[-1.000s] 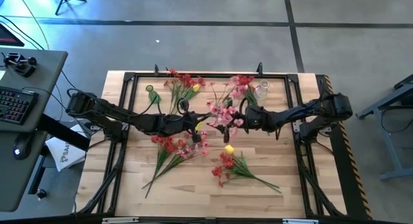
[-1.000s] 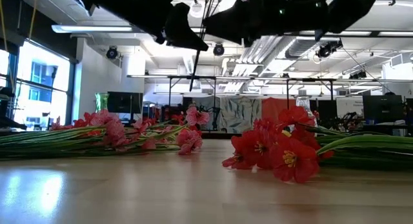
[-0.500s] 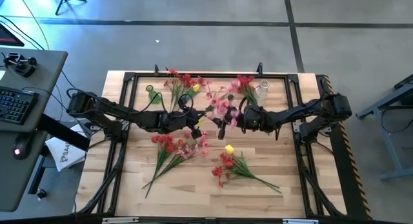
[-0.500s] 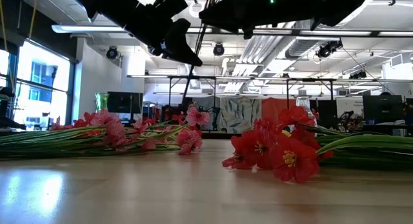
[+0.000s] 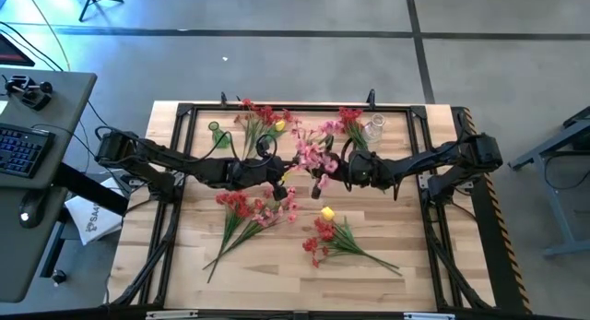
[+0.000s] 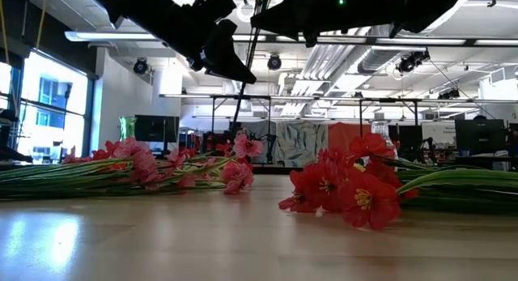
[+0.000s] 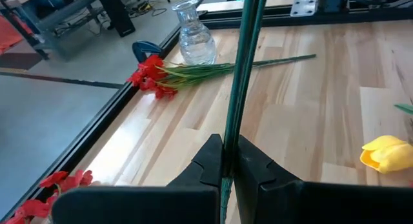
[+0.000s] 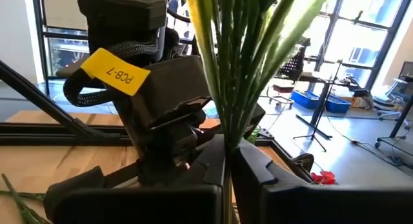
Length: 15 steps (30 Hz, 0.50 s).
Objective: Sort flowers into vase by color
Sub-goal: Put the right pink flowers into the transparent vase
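A spray of pink blossoms (image 5: pixel 312 154) on green stems is held up over the table's middle between both grippers. My left gripper (image 5: pixel 279 179) is shut on its thin stem (image 7: pixel 227 146). My right gripper (image 5: pixel 320 180) is shut on the stem bundle (image 8: pixel 227 146), facing the left gripper. A clear glass vase (image 5: pixel 373 128) stands at the far right, with red flowers (image 7: pixel 151 72) lying beside it on their sides. More red sprays (image 5: pixel 263 117) lie at the far edge, a red and pink bunch (image 5: pixel 249 209) and a red bunch with a yellow bloom (image 5: pixel 324 230) lie nearer. My left gripper pinches the pink spray's thin green stem (image 7: pixel 230 130) between its two fingers. The stem runs on past the fingertips toward the right arm, clear of the table. My right gripper pinches the bundle of green stems (image 8: pixel 226 130) between its two fingers. The stems fan out beyond the fingertips. The spray is lifted clear of the table.
A small green object (image 5: pixel 214 128) stands at the far left of the table. A black frame (image 5: pixel 184 112) runs round the table. Bare wood (image 5: pixel 277 274) lies toward the near edge. A desk with a keyboard (image 5: pixel 18 145) stands left of the table.
The pink spray, held by both grippers, has shifted toward the table's far edge, blossoms leading. My right gripper has gone a little toward the table's left and far edges with it.
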Motion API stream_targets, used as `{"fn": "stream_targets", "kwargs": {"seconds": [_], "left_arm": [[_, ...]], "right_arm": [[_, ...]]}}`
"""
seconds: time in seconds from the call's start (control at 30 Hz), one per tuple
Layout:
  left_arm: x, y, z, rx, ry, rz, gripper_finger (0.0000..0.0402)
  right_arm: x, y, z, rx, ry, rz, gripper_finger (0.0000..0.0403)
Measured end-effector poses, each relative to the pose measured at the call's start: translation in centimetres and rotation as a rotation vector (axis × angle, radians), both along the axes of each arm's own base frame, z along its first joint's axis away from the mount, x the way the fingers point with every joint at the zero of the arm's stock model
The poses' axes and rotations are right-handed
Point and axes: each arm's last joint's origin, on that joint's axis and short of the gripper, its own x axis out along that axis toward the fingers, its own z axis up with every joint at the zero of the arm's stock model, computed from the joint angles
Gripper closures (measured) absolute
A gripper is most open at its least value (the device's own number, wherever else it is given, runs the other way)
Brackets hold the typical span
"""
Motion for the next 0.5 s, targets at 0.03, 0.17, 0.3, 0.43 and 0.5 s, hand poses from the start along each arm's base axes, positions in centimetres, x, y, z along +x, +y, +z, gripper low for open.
{"fn": "stream_targets", "kwargs": {"seconds": [0.03,0.17,0.3,0.43,0.5], "left_arm": [[0.0,0.0,0.0,0.002,0.004,-0.001,0.0396],[-0.2,-0.2,-0.4,0.005,0.048,-0.007,0.0366],[-0.8,0.1,-1.3,-0.018,0.151,0.015,0.0317],[-1.6,0.6,-2.2,-0.056,0.249,0.065,0.0276],[-1.8,0.8,-2.5,-0.066,0.278,0.085,0.0264]], "right_arm": [[0.0,0.0,0.0,-0.006,0.004,-0.011,0.0400],[-0.3,-0.4,-0.6,-0.015,0.027,-0.069,0.0401],[-1.3,-2.1,-2.1,0.034,0.045,-0.129,0.0402],[-3.8,-4.0,-2.2,0.082,0.031,-0.215,0.0402],[-5.5,-4.6,-1.2,0.082,0.016,-0.280,0.0402]]}}
